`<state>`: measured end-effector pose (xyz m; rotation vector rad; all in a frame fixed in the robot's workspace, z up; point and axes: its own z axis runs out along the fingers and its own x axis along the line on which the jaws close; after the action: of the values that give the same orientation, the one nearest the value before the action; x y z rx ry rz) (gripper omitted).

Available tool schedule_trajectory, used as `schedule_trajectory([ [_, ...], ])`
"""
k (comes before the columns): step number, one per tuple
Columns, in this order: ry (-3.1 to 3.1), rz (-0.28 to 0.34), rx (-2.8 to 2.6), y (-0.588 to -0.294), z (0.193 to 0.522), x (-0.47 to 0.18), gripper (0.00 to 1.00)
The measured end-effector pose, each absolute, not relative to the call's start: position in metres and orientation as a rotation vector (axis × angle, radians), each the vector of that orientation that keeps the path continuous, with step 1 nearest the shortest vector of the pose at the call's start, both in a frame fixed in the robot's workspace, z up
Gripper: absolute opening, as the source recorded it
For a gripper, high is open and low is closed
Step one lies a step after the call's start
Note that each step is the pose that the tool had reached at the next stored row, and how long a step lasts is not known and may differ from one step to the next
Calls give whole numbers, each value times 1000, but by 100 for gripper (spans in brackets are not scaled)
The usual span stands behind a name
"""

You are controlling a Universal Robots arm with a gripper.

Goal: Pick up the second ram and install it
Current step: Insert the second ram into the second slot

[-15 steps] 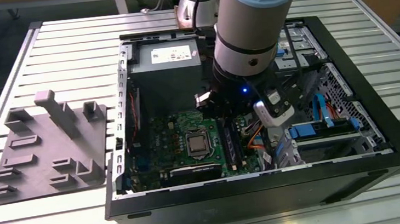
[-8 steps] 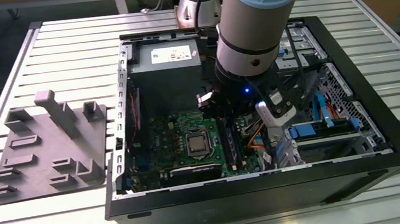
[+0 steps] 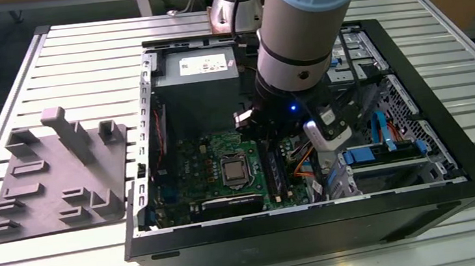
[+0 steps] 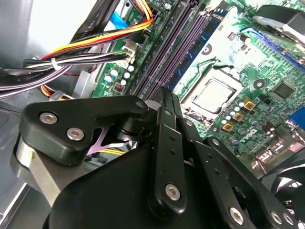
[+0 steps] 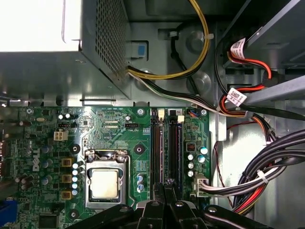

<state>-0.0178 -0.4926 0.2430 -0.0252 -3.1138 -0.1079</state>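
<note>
My gripper (image 5: 167, 185) hangs low inside the open computer case (image 3: 450, 171), with its black fingers pressed together over the far end of the long black ram slots (image 5: 166, 143). In the second wrist view the gripper (image 4: 165, 94) is shut, with no stick showing between the fingers (image 4: 167, 124). A slim blue-green ram stick (image 4: 206, 29) stands seated in the slot next to the CPU socket (image 4: 212, 95). I cannot tell whether it is the second ram. The arm (image 3: 299, 42) covers the far end of the slots in the exterior view.
A grey moulded tray (image 3: 58, 176) with ridges lies on the slatted table at the exterior view's left. The grey power supply (image 3: 197, 78) fills the case's far end. Cable bundles (image 5: 257, 181) and a drive cage (image 3: 379, 155) crowd the side of the slots away from the CPU socket.
</note>
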Motion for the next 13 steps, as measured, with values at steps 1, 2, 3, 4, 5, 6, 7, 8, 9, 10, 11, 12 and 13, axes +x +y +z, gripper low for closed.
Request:
schedule_trajectory([
  [1,-3114,-108,-25,-493,243,-18,12],
  [2,-3114,-108,-25,-493,242,-18,12],
  [3,-3114,-108,-25,-493,242,-18,12],
  [4,-3114,-108,-25,-493,241,-18,12],
  [5,-3114,-108,-25,-493,241,-18,12],
  [6,-3114,-108,-25,-493,240,-18,12],
  [7,-3114,-107,-25,-493,240,-18,12],
  [8,-3114,-108,-25,-493,239,-18,12],
  [9,-3114,-107,-25,-493,239,-18,12],
  [10,-3114,-107,-25,-493,238,-18,12],
  [11,-3114,-108,-25,-493,238,-18,12],
  [12,-3114,-107,-25,-493,237,-18,12],
  [13,-3114,-107,-25,-493,237,-18,12],
])
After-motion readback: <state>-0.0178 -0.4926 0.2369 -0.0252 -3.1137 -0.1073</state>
